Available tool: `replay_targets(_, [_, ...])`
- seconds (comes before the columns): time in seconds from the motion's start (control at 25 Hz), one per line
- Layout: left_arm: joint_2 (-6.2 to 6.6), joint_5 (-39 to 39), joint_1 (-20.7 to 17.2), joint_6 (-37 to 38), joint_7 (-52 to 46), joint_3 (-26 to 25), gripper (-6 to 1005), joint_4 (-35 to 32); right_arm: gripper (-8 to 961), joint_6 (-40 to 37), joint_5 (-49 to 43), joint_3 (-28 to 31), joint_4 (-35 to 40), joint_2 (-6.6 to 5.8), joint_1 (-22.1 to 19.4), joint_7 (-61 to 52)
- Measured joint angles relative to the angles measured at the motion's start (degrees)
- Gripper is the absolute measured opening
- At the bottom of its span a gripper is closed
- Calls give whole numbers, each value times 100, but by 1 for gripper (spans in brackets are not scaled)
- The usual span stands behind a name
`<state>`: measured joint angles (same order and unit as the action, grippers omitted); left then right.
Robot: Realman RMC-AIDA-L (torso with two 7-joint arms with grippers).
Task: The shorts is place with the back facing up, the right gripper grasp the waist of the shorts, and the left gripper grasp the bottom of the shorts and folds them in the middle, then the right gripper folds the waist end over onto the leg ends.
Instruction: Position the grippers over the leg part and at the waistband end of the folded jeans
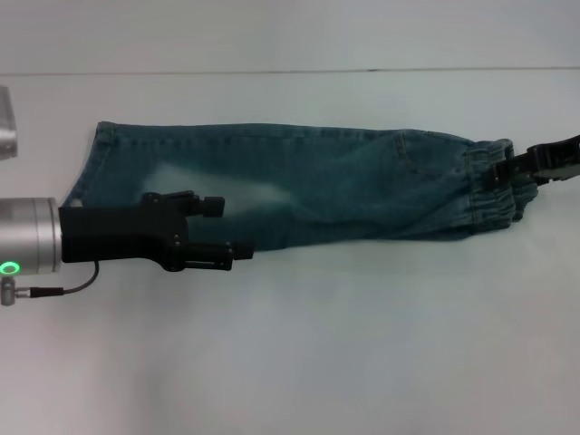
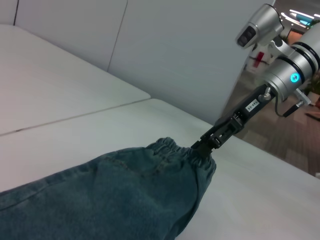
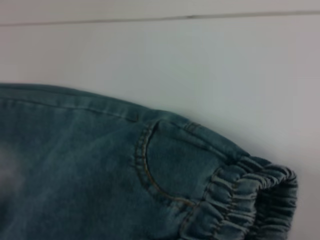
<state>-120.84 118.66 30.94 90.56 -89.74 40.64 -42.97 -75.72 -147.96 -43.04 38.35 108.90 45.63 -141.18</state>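
The denim shorts [image 1: 344, 186] lie folded lengthwise as a long strip across the white table [image 1: 299, 344]. Their hemmed leg ends [image 1: 91, 168] are at the left and the ruffled waist [image 1: 489, 186] is at the right. My left gripper [image 1: 227, 230] hovers open over the strip's near edge by the leg ends, beside a pale bleached patch [image 1: 172, 177]. My right gripper [image 1: 504, 170] is open at the waist. The left wrist view shows the right gripper [image 2: 204, 146] at the gathered waist band [image 2: 172, 147]. The right wrist view shows a curved pocket [image 3: 175, 160] and the elastic waist [image 3: 240, 200].
A seam [image 1: 272, 71] runs across the table behind the shorts. A silver cylinder [image 1: 7, 122] pokes in at the far left edge. Grey wall panels [image 2: 165, 45] stand behind the table.
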Motion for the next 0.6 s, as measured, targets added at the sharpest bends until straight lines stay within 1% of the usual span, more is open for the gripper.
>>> replay_targets(0.32, [-35, 10, -58, -172, 0, 76, 939, 11, 896, 88, 9, -64, -129, 107, 65, 57])
replay_targets(0.52, [-57, 10, -86, -228, 4, 76, 938, 14, 872, 176, 19, -46, -71, 128, 23, 229])
replay_targets(0.6, [-69, 10, -93, -246, 27, 77, 938, 19, 821, 187, 28, -22, -71, 127, 13, 303])
